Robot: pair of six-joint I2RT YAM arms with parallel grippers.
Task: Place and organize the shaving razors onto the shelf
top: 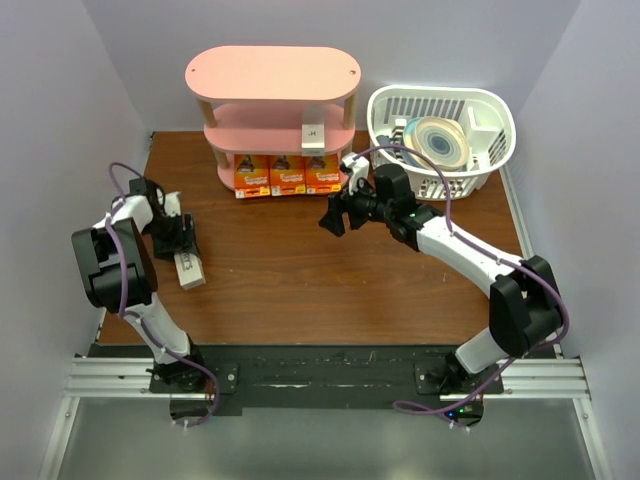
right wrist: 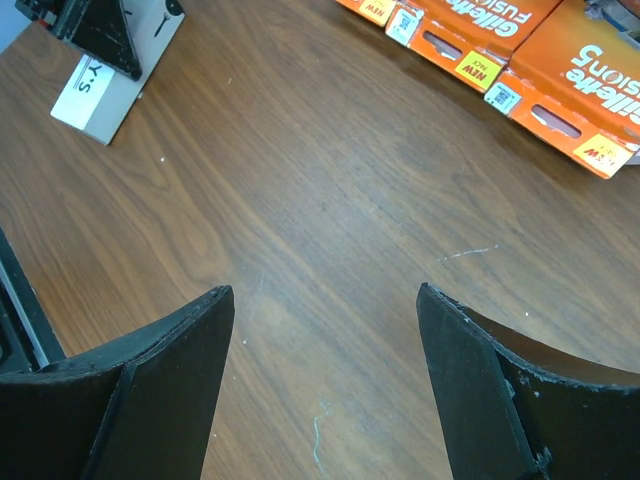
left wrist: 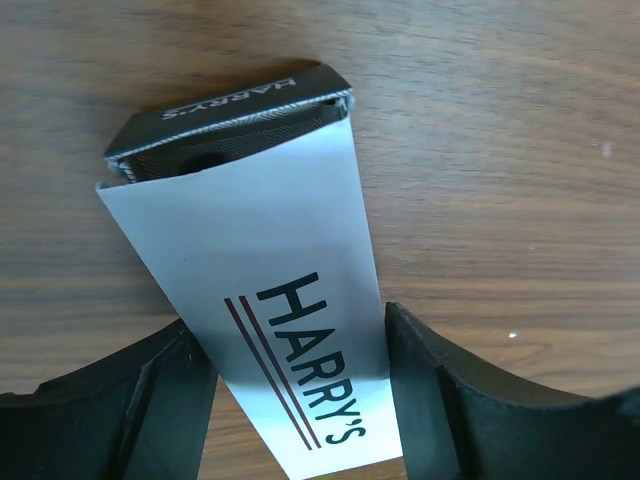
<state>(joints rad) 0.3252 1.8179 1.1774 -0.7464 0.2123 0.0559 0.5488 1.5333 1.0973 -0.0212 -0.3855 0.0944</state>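
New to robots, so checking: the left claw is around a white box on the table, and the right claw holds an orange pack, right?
No: the right wrist view shows the right claw open and empty, the orange packs lying apart. The left claw is around the white box.

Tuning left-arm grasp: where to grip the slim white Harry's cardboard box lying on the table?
From above, pinch the long side walls of the slim white Harry's box across its narrow width. It lies flat on the brown wooden table; the left gripper straddles those sides.

matt card box, wood-grain table
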